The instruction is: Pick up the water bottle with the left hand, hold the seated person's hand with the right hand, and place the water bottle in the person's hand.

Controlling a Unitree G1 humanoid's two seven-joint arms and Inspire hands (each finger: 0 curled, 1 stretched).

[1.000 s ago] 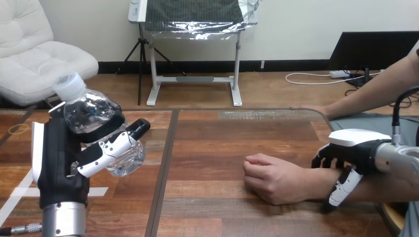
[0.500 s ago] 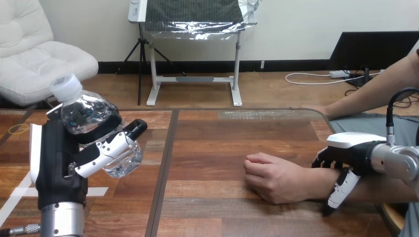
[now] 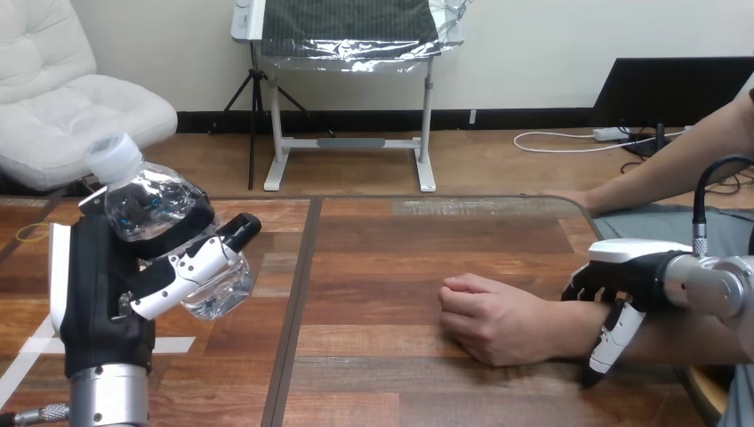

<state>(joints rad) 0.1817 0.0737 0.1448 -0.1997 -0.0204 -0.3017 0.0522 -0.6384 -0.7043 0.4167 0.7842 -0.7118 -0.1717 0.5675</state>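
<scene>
A clear plastic water bottle (image 3: 153,212) with a white cap hangs tilted above the table's left side, its cap pointing up and left. My left hand (image 3: 96,294) is shut on it, fingers and thumb wrapped round its body. The person's hand (image 3: 491,320) rests as a loose fist on the table at centre right. My right hand (image 3: 633,267) lies over the person's wrist, fingers curled over its far side and the thumb (image 3: 610,345) pointing down along its near side.
The wooden table (image 3: 391,258) has a dark seam running front to back left of centre. White tape marks (image 3: 178,344) lie under the bottle. The person's other hand (image 3: 569,197) rests at the table's far right corner.
My left hand has drifted slightly left with the bottle. My right hand's thumb has swung lower along the person's wrist. The person's fist has stayed still.
</scene>
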